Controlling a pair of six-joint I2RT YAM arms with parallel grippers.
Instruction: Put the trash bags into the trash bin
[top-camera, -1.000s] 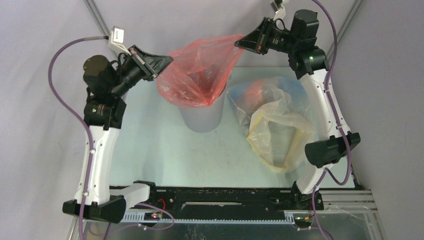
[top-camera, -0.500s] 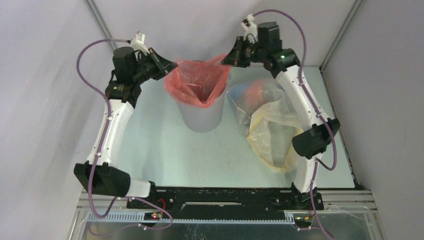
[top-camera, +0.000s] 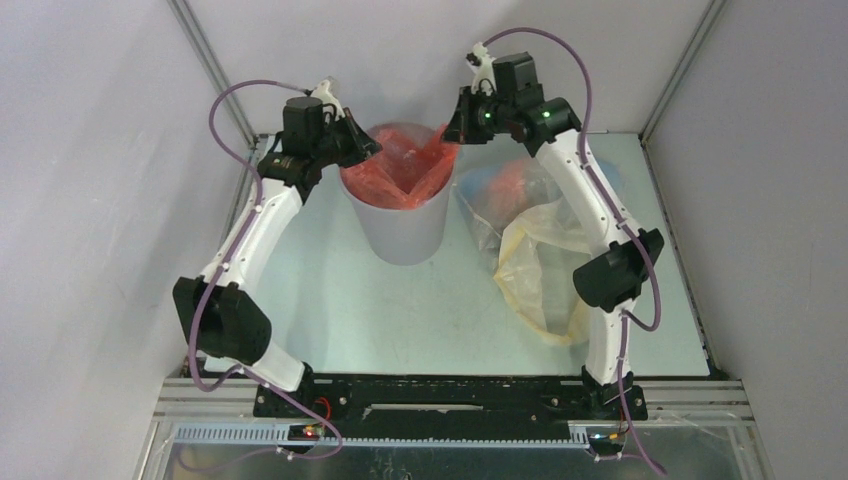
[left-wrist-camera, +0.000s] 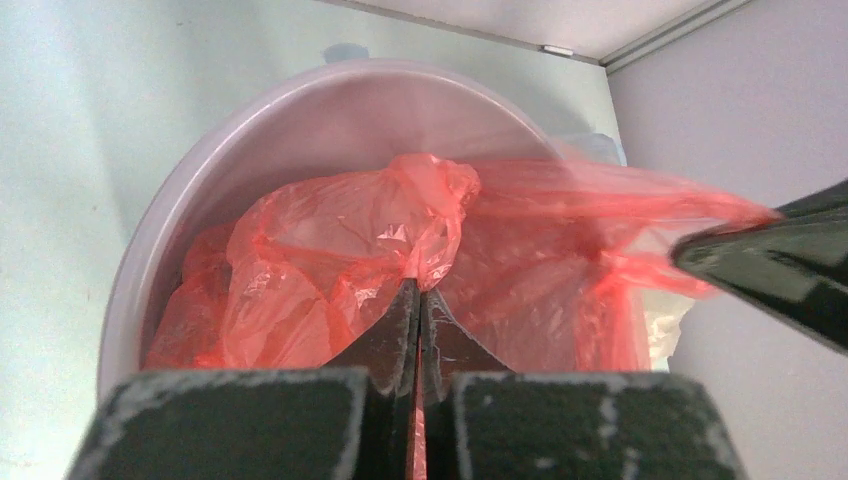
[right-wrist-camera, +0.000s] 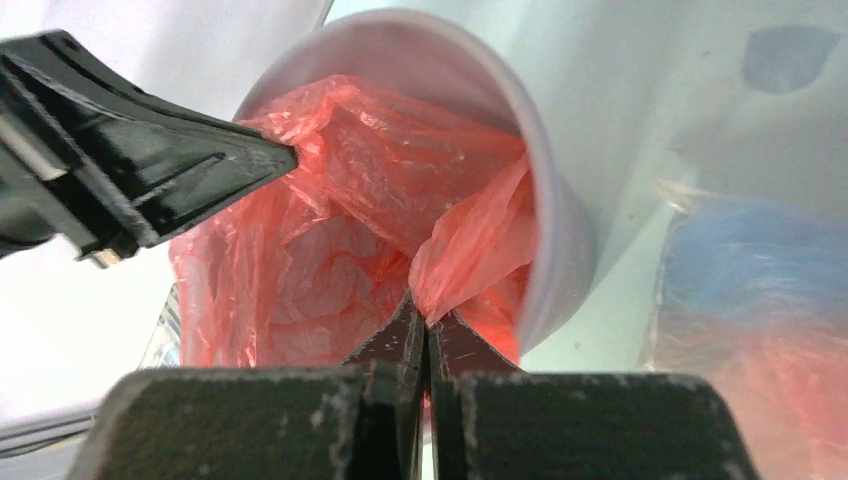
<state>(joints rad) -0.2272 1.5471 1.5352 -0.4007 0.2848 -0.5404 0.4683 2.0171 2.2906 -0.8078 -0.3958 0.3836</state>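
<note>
- Upper centre of the overhead view: the trash bin (top-camera: 400, 235) is standing upright on the table (top-camera: 320, 300), and the red-pink trash bag (top-camera: 398, 172) is sitting mostly inside it, with crumpled film rising just above the rim.
- The left gripper (left-wrist-camera: 418, 292) is hanging at the bin's left rim. Its jaws are pressed together and pinching a fold of the red-pink film.
- The right gripper (right-wrist-camera: 425, 308) is hanging at the bin's right rim, jaws likewise closed on the opposite edge of the same bag. Between the two, the bag's mouth is being stretched across the bin opening.
- Right of the bin: the pale yellow bag (top-camera: 520, 262) and the light blue bag (top-camera: 478, 187) are lying heaped together on the table, just beside the bin and outside it. The task is judged roughly one third complete.
- Hazard, release: the thin film is probably clinging to the pads. If either arm is lifting while the jaws are only partly parted, the bag is likely to ride back out.
- Hazard, spring-back: the crinkly plastic is holding air, so an unpressed bag may puff above the rim and crowd out the next two.
- Hazard, contact: both grippers are working close to the rim and near each other, so a sideways drag risks tipping the light bin or knocking the tools together.
</note>
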